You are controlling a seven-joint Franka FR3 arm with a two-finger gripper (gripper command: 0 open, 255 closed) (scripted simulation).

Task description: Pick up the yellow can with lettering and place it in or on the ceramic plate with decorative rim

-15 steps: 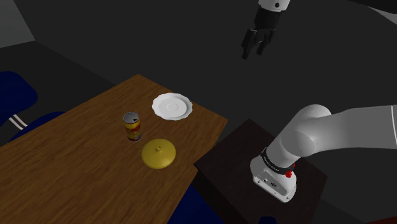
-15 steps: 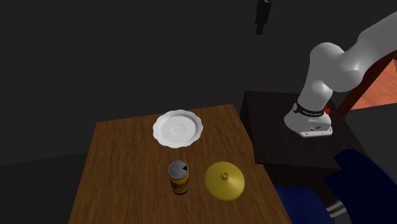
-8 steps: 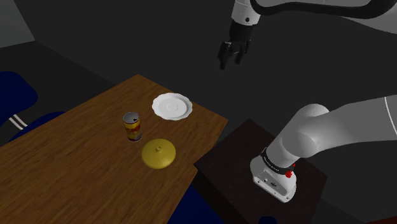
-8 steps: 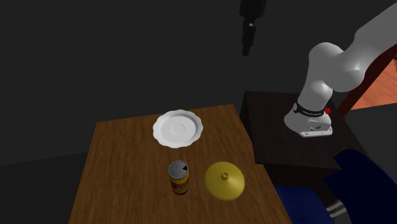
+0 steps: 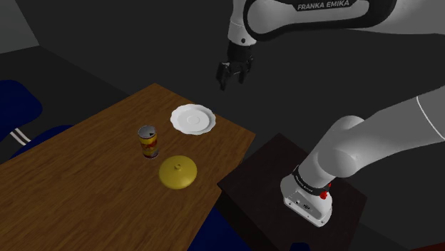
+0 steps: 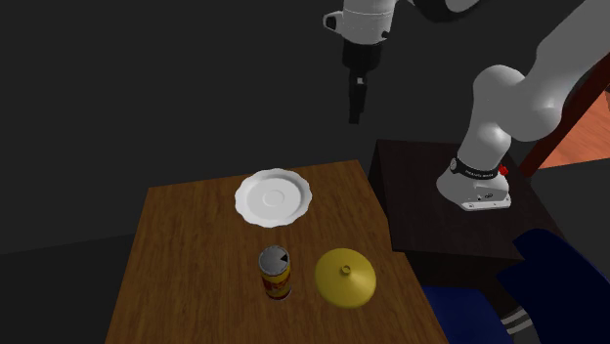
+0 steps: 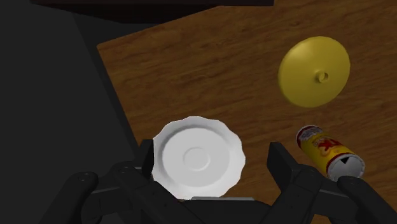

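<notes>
The yellow can [image 5: 148, 142] with red lettering and a silver top stands upright on the wooden table [image 5: 78, 178], also seen as the can [image 6: 277, 273] and the can [image 7: 327, 151]. A white plate [image 5: 192, 118] with a scalloped rim lies near the table's far edge; plate [image 6: 274, 196], plate [image 7: 198, 156]. My black gripper [image 5: 229, 77] hangs high in the air above and just beyond the plate, gripper [image 6: 356, 107]. In the wrist view the gripper [image 7: 213, 158] is open, its fingers [image 7: 280, 162] wide apart with nothing between them.
A yellow domed lid [image 5: 177, 172] with a small knob lies on the table close to the can; lid [image 6: 345, 278], lid [image 7: 315, 70]. The dark stand [image 5: 292, 200] adjoins the table's corner. Blue chair parts [image 5: 14, 107] stand beside the table.
The arm has swung toward the shoulder view's left and lowered, bringing the gripper from beside the stand to above the plate. The gripper stays open. Objects on the table have not moved.
</notes>
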